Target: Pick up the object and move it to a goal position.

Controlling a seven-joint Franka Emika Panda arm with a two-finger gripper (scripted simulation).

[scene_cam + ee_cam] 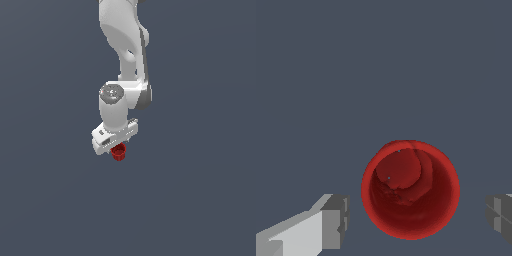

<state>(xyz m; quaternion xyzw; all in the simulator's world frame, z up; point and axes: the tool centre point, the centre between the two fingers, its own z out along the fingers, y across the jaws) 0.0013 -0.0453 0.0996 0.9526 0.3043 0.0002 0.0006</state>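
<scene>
The object is a small red cup-like cylinder (410, 189) with a hollow top. In the wrist view I look straight down into it. My white gripper (418, 220) is open, with one grey fingertip (336, 220) on each side of the cup and a clear gap between each pad and the cup wall. In the exterior view the cup (119, 153) shows just below the white hand, and my gripper (118, 148) is still above it. The fingers themselves are mostly hidden there.
The surroundings are a plain dark grey-blue surface (200, 200) with no other objects, edges or goal marker in view. The arm's white links (122, 40) rise above the hand.
</scene>
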